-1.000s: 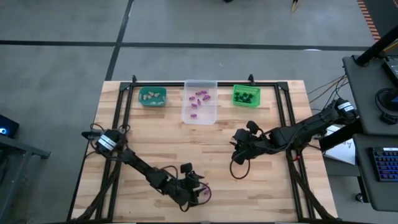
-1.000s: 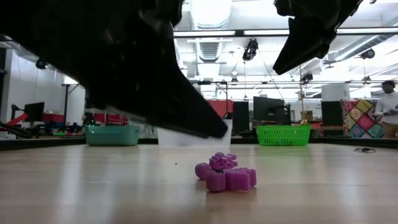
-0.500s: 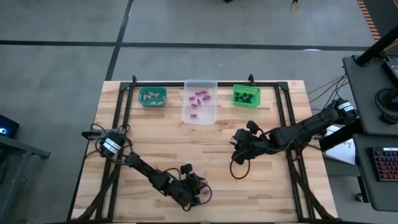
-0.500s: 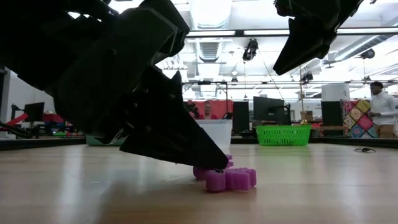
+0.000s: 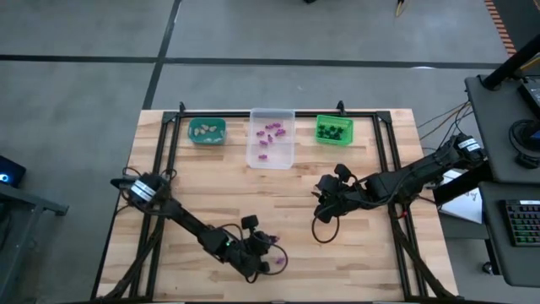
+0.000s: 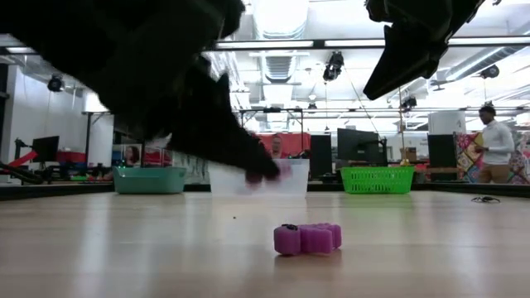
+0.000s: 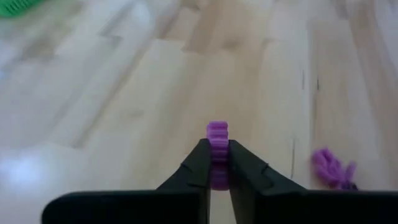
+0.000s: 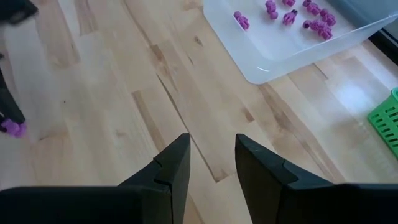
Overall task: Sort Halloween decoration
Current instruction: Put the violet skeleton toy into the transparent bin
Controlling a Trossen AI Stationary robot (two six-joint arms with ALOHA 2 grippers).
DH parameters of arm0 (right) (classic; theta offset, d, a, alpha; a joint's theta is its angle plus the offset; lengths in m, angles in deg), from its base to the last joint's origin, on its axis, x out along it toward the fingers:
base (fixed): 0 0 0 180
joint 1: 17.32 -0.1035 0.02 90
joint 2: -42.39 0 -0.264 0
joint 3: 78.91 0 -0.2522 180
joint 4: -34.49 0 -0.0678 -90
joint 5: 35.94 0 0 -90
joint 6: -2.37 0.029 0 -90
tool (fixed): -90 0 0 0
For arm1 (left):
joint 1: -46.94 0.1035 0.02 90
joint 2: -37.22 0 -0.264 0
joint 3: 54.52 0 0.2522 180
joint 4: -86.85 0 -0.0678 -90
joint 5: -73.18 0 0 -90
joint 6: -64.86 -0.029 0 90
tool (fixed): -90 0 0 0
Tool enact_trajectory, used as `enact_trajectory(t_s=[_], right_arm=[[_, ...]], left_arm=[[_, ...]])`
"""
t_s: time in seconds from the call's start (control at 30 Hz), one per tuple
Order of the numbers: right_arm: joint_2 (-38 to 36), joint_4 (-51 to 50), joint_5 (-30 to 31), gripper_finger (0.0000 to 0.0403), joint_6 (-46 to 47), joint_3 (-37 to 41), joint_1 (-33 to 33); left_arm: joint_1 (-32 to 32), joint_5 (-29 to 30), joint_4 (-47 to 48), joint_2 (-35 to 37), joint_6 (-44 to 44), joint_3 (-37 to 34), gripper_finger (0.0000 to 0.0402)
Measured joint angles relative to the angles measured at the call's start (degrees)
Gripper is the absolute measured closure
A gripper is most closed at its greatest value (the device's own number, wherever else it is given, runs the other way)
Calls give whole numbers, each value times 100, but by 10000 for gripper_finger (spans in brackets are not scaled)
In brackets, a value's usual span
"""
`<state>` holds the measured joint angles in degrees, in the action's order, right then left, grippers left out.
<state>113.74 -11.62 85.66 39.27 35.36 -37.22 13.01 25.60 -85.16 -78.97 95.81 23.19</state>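
Observation:
My left gripper (image 7: 217,155) is near the table's front edge, shut on one purple Halloween decoration trinket (image 7: 217,132), which the low view shows at its fingertips (image 6: 280,171) above the wood. A second purple trinket (image 6: 308,238) lies on the table just below and beside it (image 7: 333,168). My right gripper (image 8: 211,149) hangs open and empty above the table's right middle (image 5: 325,207). My left gripper pinches the purple trinket's two sides (image 7: 217,144) between its two fingertips. The trinket's far end sticks out past the tips. The fingers slant downward toward the table. The trinket is lifted clear of the wood.
Three bins stand along the far edge: a teal bin (image 5: 207,131) with beige pieces, a clear bin (image 5: 271,139) with purple pieces (image 8: 292,15), and a green bin (image 5: 334,129) with black pieces. Bare wood lies between the bins and both grippers.
My left gripper came down onto the little purple heap, took hold of one trinket and rose with it toward the far side. That trinket now hangs clear of the table; the other purple trinket stayed where it lay.

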Motion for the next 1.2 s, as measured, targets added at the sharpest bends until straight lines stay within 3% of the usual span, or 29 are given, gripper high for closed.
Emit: enact_trajectory(t_s=[0.2, 0.43, 0.7, 0.9, 1.03, 1.2], right_arm=[[0, 32, 78, 287, -40, 27, 2], [-2, 45, 908, 287, -336, 88, 5], [-2, 574, 1040, 287, -1330, 94, 518], [-2, 703, 1001, 287, -1687, 107, 1151], [-2, 690, 988, 287, -1700, 186, 1426], [-2, 710, 733, 287, -1575, 286, 1557]], left_arm=[[372, 171, 711, 858, -673, 2, 399], [1415, 102, 1458, 1953, -1834, 2, 401], [3555, -1789, 1714, 2348, -3152, 2, 401], [5092, -3336, 1657, 2010, -3069, 0, 402], [5489, -3597, 1454, 1681, -2822, -2, 401], [5520, -3584, 1335, 1384, -2833, 70, 399]])
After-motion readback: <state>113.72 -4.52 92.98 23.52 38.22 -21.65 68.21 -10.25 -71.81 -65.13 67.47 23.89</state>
